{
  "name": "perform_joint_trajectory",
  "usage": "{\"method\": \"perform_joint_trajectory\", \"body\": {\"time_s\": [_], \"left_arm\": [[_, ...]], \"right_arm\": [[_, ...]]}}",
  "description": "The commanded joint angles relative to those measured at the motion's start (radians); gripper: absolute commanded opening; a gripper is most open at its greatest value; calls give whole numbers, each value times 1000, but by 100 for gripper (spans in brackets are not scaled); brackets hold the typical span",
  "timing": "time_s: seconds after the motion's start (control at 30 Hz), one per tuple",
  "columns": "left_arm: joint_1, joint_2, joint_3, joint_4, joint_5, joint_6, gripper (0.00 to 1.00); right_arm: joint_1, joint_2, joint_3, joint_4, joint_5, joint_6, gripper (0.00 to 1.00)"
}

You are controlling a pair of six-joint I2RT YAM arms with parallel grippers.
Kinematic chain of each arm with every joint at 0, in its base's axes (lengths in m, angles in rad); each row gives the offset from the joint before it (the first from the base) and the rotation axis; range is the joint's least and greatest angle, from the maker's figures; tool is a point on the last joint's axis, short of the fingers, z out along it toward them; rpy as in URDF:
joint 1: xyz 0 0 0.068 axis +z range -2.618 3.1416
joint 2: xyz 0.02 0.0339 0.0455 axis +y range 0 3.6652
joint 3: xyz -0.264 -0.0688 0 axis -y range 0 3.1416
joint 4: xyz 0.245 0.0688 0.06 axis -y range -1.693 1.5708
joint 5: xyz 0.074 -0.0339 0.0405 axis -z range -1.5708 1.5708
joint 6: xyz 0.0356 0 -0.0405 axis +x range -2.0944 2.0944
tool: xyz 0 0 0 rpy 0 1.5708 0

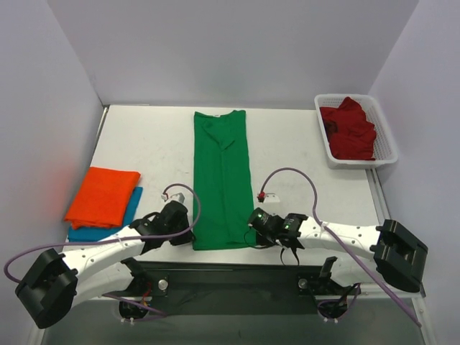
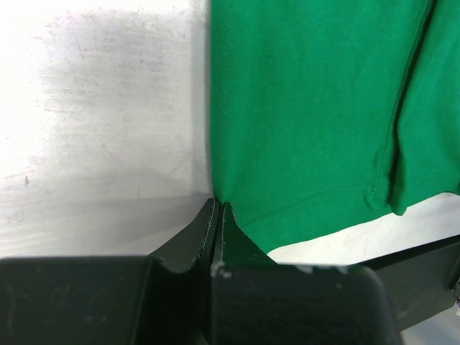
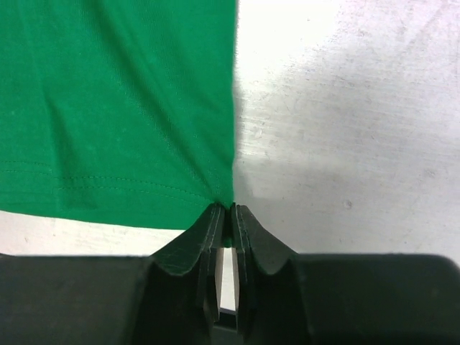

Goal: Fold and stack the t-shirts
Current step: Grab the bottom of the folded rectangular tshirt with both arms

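At the near edge of the pale scuffed bench [image 1: 302, 144], the left gripper [image 2: 218, 208] has its jaws pinched together on the near-left hem corner of the bright green short-sleeved cloth t-shirt [image 1: 221, 180]. The right gripper [image 3: 231, 210] is likewise closed tight on the near-right corner. Holding both corners at once looks meant to let the hem rise evenly and travel toward the collar for a crosswise fold.

The shirt is soft, thin knit with a stitched double hem. Its sides are already folded in, making a long narrow strip that runs from the near edge toward the far edge, collar farthest away.

Near the left edge, an orange t-shirt [image 1: 103, 195] lies as a flat folded rectangle on a folded blue t-shirt [image 1: 86, 233], seemingly the stack in progress. At the far-right corner, a dark red t-shirt [image 1: 350, 129] sits crumpled in a white plastic mesh basket [image 1: 389, 140], apparently awaiting folding.
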Motion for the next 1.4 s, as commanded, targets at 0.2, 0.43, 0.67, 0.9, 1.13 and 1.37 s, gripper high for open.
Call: {"method": "perform_joint_trajectory", "body": {"time_s": [0.2,0.43,0.67,0.9,1.13,1.37], "left_arm": [[-6,-67,15,-69,32,11,0],[-6,-139,19,-152,19,10,36],[-6,-147,13,-149,43,13,37],[-6,-135,-40,-91,95,-12,38],[-6,-155,-83,-66,105,-41,38],[-8,-155,-119,-17,126,-64,33]], "right_arm": [[8,-54,-26,5,-69,2,35],[-40,-169,-95,28,-117,50,41],[-114,-266,-166,105,-207,74,40],[-159,-258,-305,296,-290,183,36],[-168,-295,-408,413,-292,275,35],[-169,-263,-439,479,-316,303,29]]}}
